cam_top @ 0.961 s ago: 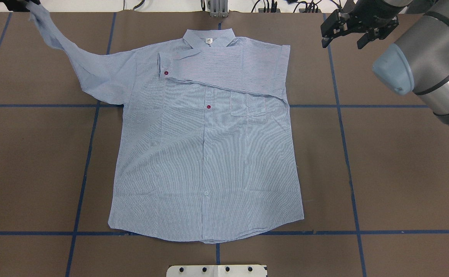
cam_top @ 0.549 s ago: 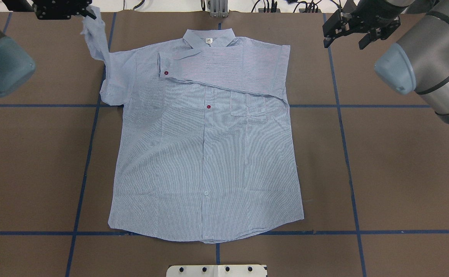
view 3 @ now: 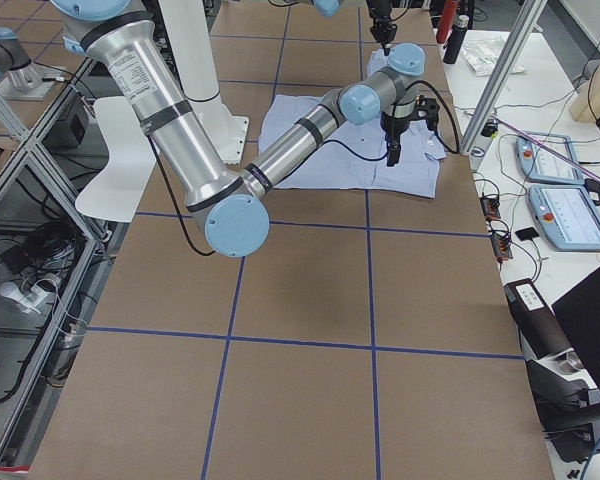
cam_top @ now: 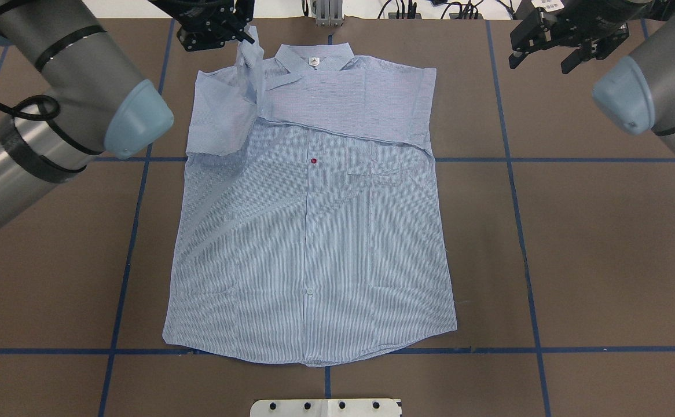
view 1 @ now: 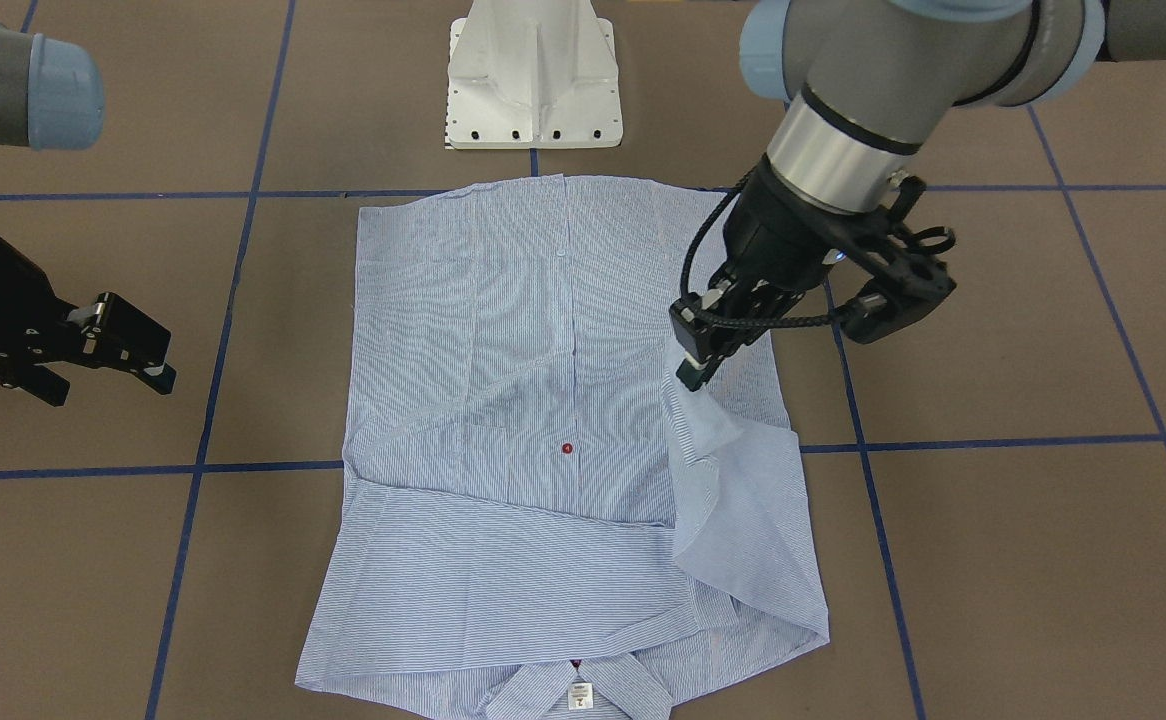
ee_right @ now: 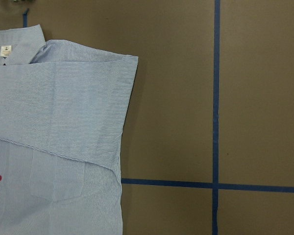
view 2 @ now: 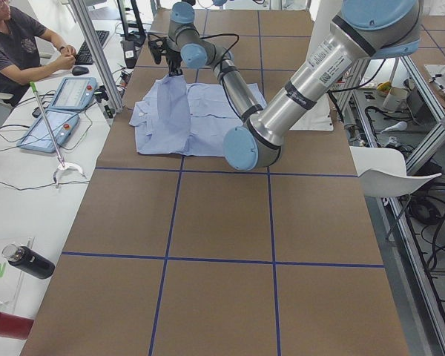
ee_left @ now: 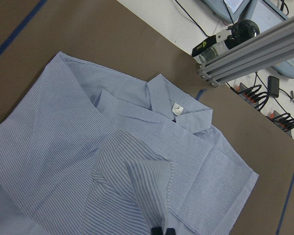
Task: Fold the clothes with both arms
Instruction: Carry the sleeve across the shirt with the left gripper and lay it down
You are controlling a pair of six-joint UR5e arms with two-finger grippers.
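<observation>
The shirt (cam_top: 308, 231) lies flat, front up, mid-worktop (cam_top: 604, 260), its right sleeve (cam_top: 337, 104) folded across the chest. My left gripper (view 1: 693, 372), wrist angled down, pinches the left sleeve (cam_top: 227, 116), cuff raised beside the collar (cam_top: 313, 58). My right gripper (cam_top: 543, 61) hovers spread wide, clear of the shirt.

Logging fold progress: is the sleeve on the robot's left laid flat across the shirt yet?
Not yet: the left gripper holds the sleeve lifted by its cuff, draped over the shirt.

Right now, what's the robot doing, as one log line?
left tool: shut on sleeve, raised over shirt | right tool: open, beside shirt | other sleeve: folded across chest
</observation>
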